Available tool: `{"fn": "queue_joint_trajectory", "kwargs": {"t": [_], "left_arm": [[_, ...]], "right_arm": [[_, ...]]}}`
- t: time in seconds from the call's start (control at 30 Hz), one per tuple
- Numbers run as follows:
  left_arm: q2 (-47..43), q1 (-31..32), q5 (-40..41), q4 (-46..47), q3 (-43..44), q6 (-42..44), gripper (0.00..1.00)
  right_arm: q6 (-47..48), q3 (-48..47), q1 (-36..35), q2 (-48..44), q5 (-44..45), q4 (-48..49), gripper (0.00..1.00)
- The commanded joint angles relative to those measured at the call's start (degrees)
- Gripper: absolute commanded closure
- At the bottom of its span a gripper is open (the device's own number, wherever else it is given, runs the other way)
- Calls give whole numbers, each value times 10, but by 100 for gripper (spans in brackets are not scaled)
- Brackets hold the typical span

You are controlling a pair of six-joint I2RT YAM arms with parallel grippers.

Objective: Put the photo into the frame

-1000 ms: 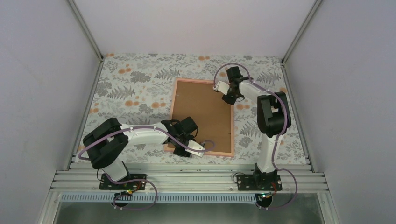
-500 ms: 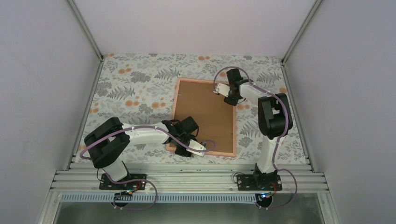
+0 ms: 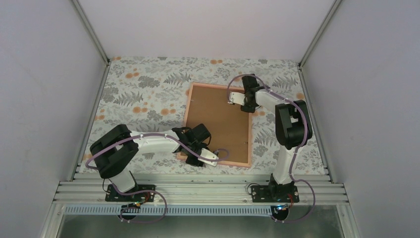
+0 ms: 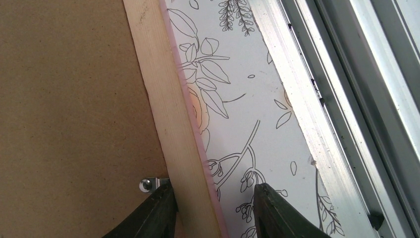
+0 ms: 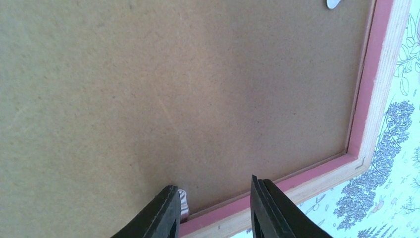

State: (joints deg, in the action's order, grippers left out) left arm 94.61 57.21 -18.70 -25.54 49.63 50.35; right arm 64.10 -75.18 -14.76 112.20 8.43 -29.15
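The pink frame (image 3: 186,118) lies face down on the floral tablecloth with the brown backing board (image 3: 218,124) set into it. The photo is hidden. My left gripper (image 4: 213,191) is open at the frame's near left corner (image 3: 187,156) and straddles the wooden rail (image 4: 163,99). One finger stands on the board side by a metal tab (image 4: 147,184); the other is over the cloth, apart from the rail. My right gripper (image 5: 214,191) hangs open over the board at the far right edge (image 3: 246,105), its left finger beside a metal tab (image 5: 183,201).
The aluminium rail (image 4: 307,114) of the table's near edge runs close beside the left gripper. A second metal tab (image 5: 334,3) sits on the board further along. The floral cloth (image 3: 143,94) spreads left of the frame, with grey walls around.
The right gripper has slid a little to the right along the far edge and its jaws have narrowed slightly. The frame has shifted slightly to the right. The left gripper has barely moved.
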Motion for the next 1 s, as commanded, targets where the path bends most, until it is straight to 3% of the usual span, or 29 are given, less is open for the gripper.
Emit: {"fn": "queue_joint_trajectory", "kwargs": {"t": [0.0, 0.2, 0.4, 0.57, 0.83, 0.97], "left_arm": [[31, 2, 1, -75, -26, 5, 60], [29, 2, 0, -76, -25, 5, 60], [26, 1, -7, -74, -1, -21, 59], [17, -12, -37, -83, 40, -52, 54], [6, -104, -94, -78, 104, -122, 47], [17, -146, -81, -49, 122, -168, 47]], "right_arm": [[62, 3, 23, -5, 32, -14, 63], [66, -19, 27, -7, 2, -32, 61], [-40, -146, 39, 1, -179, -148, 56], [-132, -225, 63, 51, -229, -142, 48], [-184, -282, 89, 134, -275, -121, 40], [-211, -296, 90, 155, -306, -105, 37]]}}
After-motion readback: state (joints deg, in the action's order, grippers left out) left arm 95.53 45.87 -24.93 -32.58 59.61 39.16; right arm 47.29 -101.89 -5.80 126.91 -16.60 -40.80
